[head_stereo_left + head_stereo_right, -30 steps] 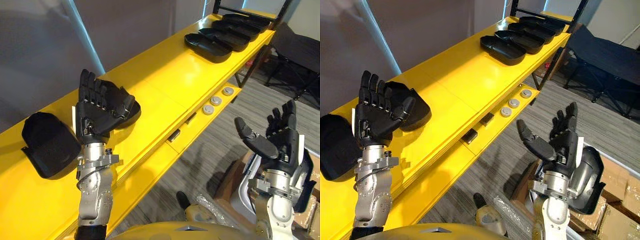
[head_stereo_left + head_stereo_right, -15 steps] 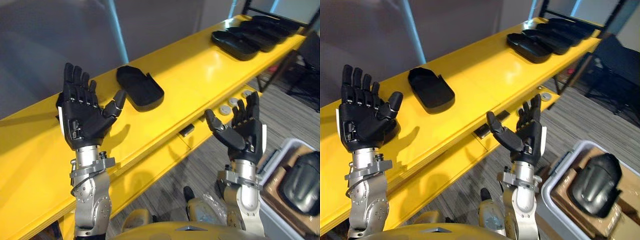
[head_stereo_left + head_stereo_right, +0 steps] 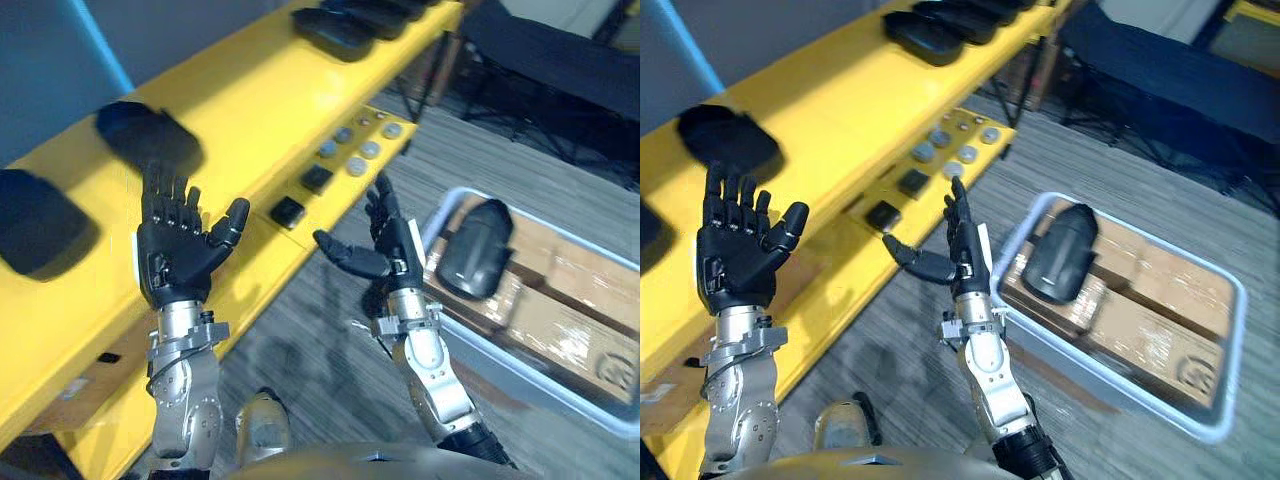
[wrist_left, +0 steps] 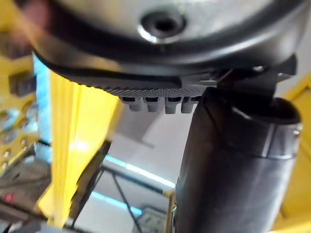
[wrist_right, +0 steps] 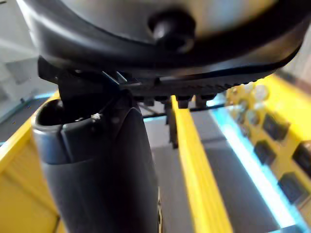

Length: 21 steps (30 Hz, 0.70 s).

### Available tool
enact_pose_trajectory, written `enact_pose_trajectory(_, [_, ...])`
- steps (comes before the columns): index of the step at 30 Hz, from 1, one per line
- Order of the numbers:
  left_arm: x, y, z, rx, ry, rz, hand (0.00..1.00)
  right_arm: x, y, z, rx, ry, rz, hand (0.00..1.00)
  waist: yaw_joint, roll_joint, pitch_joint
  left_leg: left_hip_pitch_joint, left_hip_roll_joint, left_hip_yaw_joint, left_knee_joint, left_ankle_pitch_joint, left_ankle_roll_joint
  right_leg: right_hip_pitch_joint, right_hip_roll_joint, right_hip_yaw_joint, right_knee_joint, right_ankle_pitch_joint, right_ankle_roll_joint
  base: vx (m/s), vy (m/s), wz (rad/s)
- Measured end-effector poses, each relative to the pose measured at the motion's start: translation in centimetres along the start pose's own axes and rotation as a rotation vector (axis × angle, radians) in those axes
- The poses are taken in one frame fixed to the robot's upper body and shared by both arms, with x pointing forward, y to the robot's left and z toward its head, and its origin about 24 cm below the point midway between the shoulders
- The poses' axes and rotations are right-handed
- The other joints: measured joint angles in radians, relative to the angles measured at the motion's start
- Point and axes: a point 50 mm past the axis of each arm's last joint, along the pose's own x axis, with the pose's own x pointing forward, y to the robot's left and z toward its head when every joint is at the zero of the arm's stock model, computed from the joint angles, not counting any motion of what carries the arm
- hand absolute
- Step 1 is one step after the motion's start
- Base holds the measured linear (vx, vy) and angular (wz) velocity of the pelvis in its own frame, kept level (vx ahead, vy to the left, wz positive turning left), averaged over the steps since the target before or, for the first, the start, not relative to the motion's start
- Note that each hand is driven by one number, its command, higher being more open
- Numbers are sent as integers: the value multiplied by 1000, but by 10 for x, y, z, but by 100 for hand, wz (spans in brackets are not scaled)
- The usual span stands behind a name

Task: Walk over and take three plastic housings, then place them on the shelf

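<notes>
Two dark hands up in front, both empty. Left hand (image 3: 178, 258) raised at the near left, palm away from the camera, fingers straight and spread, thumb out to the right, just before the near edge of the yellow shelf (image 3: 250, 90). Right hand (image 3: 385, 250) beside it at centre, above the grey carpet (image 3: 300, 345), fingers straight and pointing up, thumb stretched out to the left, nothing between thumb and fingers.

On the shelf top: one black housing (image 3: 150, 135) just beyond the left hand, a second housing (image 3: 35, 220) at the left edge, and a row of housings (image 3: 340, 20) at the far end. Along the lower ledge (image 3: 265, 240): small dark blocks (image 3: 290, 212) nearer, round silver discs (image 3: 350, 150) farther.

On the floor to the right, a pale bin (image 3: 1110, 378) with cardboard boxes (image 3: 1140, 300) inside. On top of the boxes, at the bin's far left corner, one more dark housing (image 3: 1060, 250), just right of the right hand but not touching it.
</notes>
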Motion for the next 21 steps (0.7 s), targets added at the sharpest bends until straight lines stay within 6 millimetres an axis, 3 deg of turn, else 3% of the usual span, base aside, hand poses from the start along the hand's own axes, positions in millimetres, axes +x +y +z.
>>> enact_pose_trajectory(1, [-2, -5, -5, -24, 19, -3, 100, -4, -6, -3, -21, 20, 4, 100, -3, 16, -7, -5, 18, -20, -33, 27, -2, 12, 30, -30, -40, -21, 2, -162, -737, -41])
enact_pose_trajectory(2, [-12, -25, -27, -95, 122, -48, 100, -20, -37, -12, -89, 100, -58, 100, -54, 78, -10, -3, 69, -85, -127, 119, 29, 28, 125, -67, -107, -22, -25, -140, -645, -18])
enact_pose_trajectory(3, [-15, -31, -33, -109, 163, -73, 100, -27, -46, -16, -103, 136, -91, 100, -72, 87, -15, 7, 71, -92, -142, 148, 26, 28, 139, -69, -106, -25, -36, -78, -426, -12])
enact_pose_trajectory(5, [-20, -38, -42, -119, 222, -122, 100, -40, -60, -22, -104, 195, -162, 100, -92, 81, -14, 65, 57, -93, -162, 166, 0, 27, 153, -34, -104, -24, -57, -10, -171, -63])
enact_pose_trajectory(6, [-20, -39, -43, -117, 226, -144, 100, -48, -66, -21, -63, 201, -219, 100, -98, 77, -16, 111, 17, -105, -164, 130, -23, 4, 155, 29, -118, -9, -77, -23, -138, -116])
enact_pose_trajectory(8, [-19, -39, -41, -115, 216, -142, 100, -51, -70, -15, -57, 184, -242, 100, -98, 81, -18, 131, -37, -132, -144, 48, -13, -28, 158, 94, -144, 20, -82, -64, -36, -124])
enact_pose_trajectory(9, [-19, -39, -40, -113, 212, -128, 100, -52, -71, -13, -46, 174, -250, 100, -98, 82, -19, 133, -78, -148, -106, -42, 9, -51, 158, 145, -174, 52, -78, -83, 46, -108])
enact_pose_trajectory(11, [-18, -38, -41, -111, 213, -114, 100, -52, -71, -13, -21, 178, -260, 100, -99, 88, -23, 133, -99, -155, -86, -135, 42, -70, 158, 178, -189, 79, -65, -93, 91, -65])
enact_pose_trajectory(12, [-18, -38, -40, -109, 212, -115, 100, -52, -72, -14, -11, 184, -266, 100, -101, 94, -26, 134, -103, -160, -85, -153, 19, -75, 156, 184, -188, 87, -57, -132, 172, -34])
enact_pose_trajectory(13, [-16, -35, -39, -94, 211, -122, 100, -54, -73, -17, 15, 206, -294, 100, -97, 76, -19, 135, -124, -151, -71, -159, -10, -75, 132, 180, -191, 110, -44, -118, 151, -16])
enact_pose_trajectory(17, [-15, -24, -38, -27, 243, -147, 100, -61, -74, -37, 43, 319, -352, 100, -75, 33, -25, 130, -170, -146, -67, -162, -7, -51, 83, 118, -255, 191, -39, -124, 131, -3])
enact_pose_trajectory(19, [-12, -20, -35, 40, 241, -177, 100, -56, -94, -48, 6, 358, -451, 100, -66, 28, -16, 90, -178, -167, -67, -153, 2, -51, 87, 36, -287, 204, -48, -121, -3, 24])
enact_pose_trajectory(21, [-8, -22, -33, 47, 229, -192, 100, -37, -121, -40, -38, 301, -579, 100, -73, 40, 15, 37, -183, -205, -64, -126, -1, -61, 96, 16, -312, 214, -59, -88, -44, 49])
